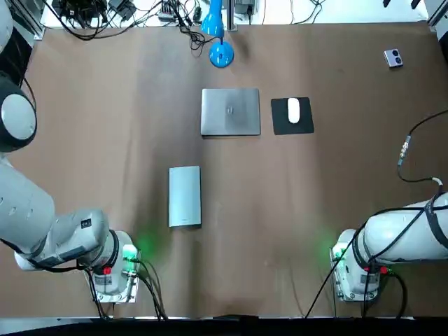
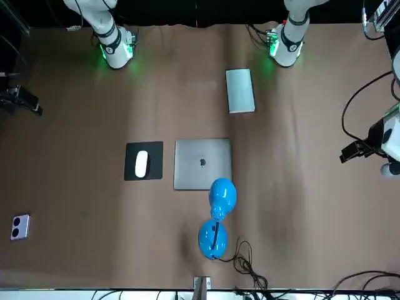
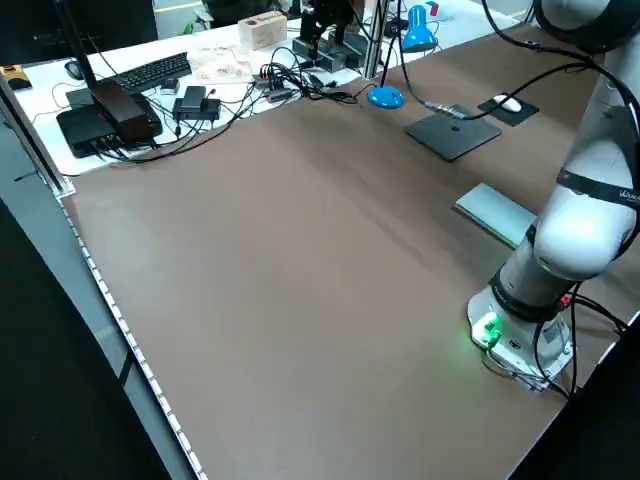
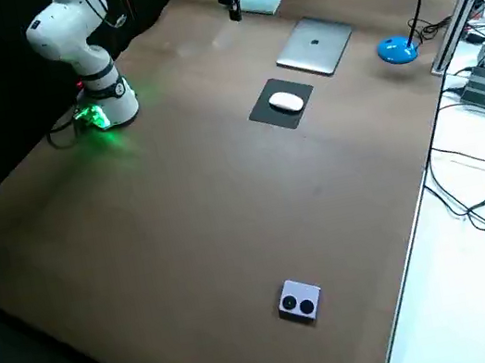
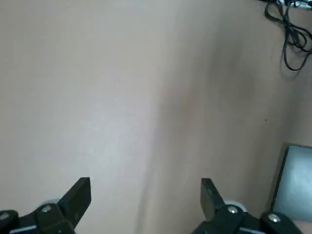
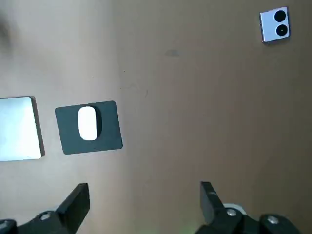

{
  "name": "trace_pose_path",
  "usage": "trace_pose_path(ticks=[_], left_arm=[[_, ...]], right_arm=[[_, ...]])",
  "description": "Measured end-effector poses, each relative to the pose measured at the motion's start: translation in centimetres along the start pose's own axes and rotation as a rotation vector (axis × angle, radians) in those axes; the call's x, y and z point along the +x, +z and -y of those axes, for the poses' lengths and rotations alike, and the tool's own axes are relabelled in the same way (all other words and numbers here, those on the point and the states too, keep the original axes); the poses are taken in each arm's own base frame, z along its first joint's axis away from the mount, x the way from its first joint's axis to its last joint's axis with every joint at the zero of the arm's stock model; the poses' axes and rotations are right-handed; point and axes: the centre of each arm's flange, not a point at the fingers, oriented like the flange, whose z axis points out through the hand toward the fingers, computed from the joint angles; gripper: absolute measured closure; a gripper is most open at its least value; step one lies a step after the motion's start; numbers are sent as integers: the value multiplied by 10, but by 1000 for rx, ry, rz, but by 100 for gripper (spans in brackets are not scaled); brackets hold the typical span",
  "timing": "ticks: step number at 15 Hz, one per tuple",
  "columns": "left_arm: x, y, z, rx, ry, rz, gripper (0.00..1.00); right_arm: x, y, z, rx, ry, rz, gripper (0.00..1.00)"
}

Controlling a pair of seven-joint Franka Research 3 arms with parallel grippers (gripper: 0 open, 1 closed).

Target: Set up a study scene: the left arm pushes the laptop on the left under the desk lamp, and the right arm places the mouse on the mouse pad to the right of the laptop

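Observation:
A closed silver laptop (image 1: 231, 112) lies just in front of the blue desk lamp (image 1: 220, 53). To its right is the black mouse pad (image 1: 280, 124), and the white mouse (image 1: 293, 110) rests on it. My right gripper (image 6: 143, 197) is open and empty, high above the table, well away from the mouse (image 6: 87, 123) and pad (image 6: 109, 139). Over bare table on the left side, my left gripper (image 5: 144, 195) is likewise open with nothing in it. Both arm bases stand at the near edge.
A second flat grey slab (image 1: 185, 196) lies nearer the left arm, left of centre. A small silver device (image 1: 393, 58) sits at the far right. Cables (image 1: 105, 17) crowd the back edge behind the lamp. A cable (image 1: 406, 147) hangs over the right side.

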Motion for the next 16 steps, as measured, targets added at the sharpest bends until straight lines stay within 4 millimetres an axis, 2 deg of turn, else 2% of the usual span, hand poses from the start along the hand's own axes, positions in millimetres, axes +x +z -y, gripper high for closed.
trace_pose_path(ticks=[5,6,8,13,14,16], left_arm=[[-12,-40,-3,8,67,-61,0],[-18,-61,-2,13,85,-93,0],[-28,-83,-5,20,103,-118,0],[-55,-149,-33,19,142,-133,0],[-58,-158,-38,16,141,-141,0],[-64,-164,-47,14,140,-137,0]], right_arm=[[0,0,0,-1,0,1,0],[0,0,0,-1,0,1,0],[0,0,0,-1,0,1,0],[0,0,0,-1,-1,2,0],[0,0,0,-1,-1,2,0],[0,0,0,-2,0,2,0]])
